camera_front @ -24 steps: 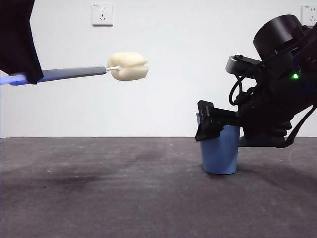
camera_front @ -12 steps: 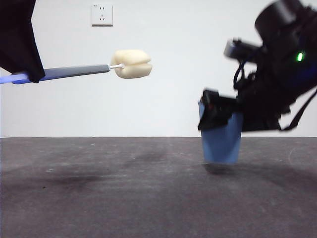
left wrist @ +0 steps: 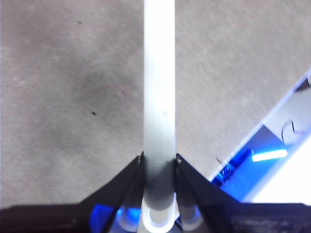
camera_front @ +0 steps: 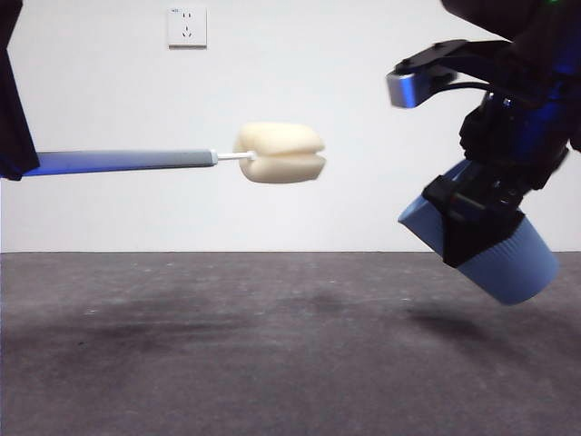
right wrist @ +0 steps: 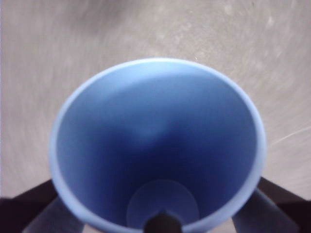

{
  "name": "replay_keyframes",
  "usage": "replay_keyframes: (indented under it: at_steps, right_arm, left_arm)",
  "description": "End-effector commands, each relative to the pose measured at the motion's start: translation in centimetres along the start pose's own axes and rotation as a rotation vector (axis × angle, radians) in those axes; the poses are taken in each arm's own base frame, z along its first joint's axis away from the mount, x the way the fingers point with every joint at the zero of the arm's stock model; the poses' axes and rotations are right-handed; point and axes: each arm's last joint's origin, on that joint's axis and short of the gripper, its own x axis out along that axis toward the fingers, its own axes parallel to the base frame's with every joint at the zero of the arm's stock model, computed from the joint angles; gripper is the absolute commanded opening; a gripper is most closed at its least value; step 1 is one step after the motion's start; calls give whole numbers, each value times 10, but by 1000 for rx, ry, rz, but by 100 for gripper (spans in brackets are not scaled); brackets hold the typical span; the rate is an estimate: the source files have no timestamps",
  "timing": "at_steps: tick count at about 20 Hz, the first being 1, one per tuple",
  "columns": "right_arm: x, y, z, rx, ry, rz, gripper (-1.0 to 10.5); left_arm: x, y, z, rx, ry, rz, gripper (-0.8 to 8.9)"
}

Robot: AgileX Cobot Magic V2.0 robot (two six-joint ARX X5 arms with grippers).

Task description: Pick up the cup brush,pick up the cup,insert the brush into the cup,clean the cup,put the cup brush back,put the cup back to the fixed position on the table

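two grippers hold their things in the air, well apart. the left gripper [left wrist: 159, 167] clamps the grey handle of the cup brush [camera_front: 277, 153], which lies level, its long axis pointing the sponge head toward the cup [camera_front: 490, 250]. the right gripper [camera_front: 477, 213] grasps the blue cup above the table [camera_front: 272, 363], tilted, mouth turned toward the brush but sitting lower than the sponge. insertion likely needs the heights matched first.

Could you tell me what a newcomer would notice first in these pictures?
Probably the cup brush, held level in mid-air by the left gripper, its cream sponge head pointing toward the cup. Next, the blue cup, gripped by the right gripper above the table and tilted with its mouth toward the brush.
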Motion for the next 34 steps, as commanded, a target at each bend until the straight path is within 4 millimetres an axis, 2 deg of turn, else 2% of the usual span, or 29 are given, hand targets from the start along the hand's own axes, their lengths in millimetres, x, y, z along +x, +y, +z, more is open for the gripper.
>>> replay_keyframes:
  at_steps: [1,4,9,16,20,27,30,34]
  right_arm:
    - [-8,3,10,-212,6,-66,-17]
    - [-15,8,19,-348,1,-109,-17]
    - [-18,10,19,-521,69,-168,-17]
    - [-23,21,23,-603,57,-159,-17]
    - [-23,33,25,-706,83,-157,-17]
    - [-24,42,28,-731,61,-149,-17]
    - [-24,43,28,-750,59,-148,-17]
    - [-29,57,32,-815,25,-134,-17]
  left_arm:
    - [3,-4,-3,58,42,-34,-9]
    - [5,-10,-4,87,76,-57,-8]
    - [5,-20,-4,142,75,-90,-9]
    - [12,-30,-1,180,90,-120,-9]
    - [14,-33,3,163,60,-148,-9]
    - [16,-34,2,154,85,-188,-9]
    - [25,-38,6,143,103,-200,-9]
    - [42,-45,22,70,41,-221,-8]
